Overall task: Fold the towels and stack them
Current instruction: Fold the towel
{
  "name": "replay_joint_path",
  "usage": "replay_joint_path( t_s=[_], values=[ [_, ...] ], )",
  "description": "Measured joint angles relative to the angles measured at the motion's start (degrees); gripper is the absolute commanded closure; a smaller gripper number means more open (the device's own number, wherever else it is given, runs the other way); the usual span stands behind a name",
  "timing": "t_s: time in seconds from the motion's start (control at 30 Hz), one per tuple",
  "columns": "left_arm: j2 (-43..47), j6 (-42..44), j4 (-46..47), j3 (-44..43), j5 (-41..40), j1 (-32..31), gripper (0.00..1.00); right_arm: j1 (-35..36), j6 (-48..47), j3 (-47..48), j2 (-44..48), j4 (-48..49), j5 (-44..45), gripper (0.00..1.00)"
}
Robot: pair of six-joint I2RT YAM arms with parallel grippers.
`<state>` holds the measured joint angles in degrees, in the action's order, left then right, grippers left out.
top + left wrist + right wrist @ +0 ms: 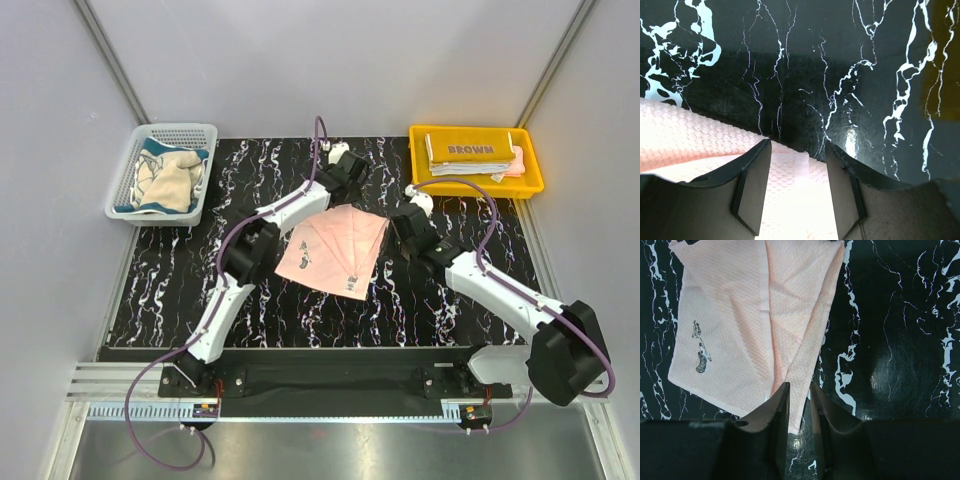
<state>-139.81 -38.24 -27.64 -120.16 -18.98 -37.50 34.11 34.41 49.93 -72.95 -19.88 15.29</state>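
Note:
A pink towel lies folded in loose layers on the black marbled table, with a small dark print near one edge. My left gripper is at its far corner, open, and the pink towel lies under and between its fingers. My right gripper hovers at the towel's right corner. Its jaws stand a narrow gap apart, and the edge of the pink towel shows in that gap, lying flat. A towel with the word BROWN on it tops a folded stack.
The folded stack sits in a yellow tray at the back right. A white mesh basket at the back left holds a crumpled cream-teal towel. Grey walls close in the table on three sides.

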Motion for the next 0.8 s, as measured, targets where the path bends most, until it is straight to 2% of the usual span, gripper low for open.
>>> replay_joint_path(
  t_s=[0.33, 0.8],
  values=[
    [-1.4, -1.9, -0.6, -0.3, -1.4, -0.8, 0.53, 0.0, 0.0, -1.6, 0.6, 0.1, -1.4, 0.71],
    [-2.2, -4.0, -2.8, -0.4, -2.3, -0.9, 0.7, 0.0, 0.1, -2.1, 1.6, 0.3, -1.5, 0.7]
  ],
)
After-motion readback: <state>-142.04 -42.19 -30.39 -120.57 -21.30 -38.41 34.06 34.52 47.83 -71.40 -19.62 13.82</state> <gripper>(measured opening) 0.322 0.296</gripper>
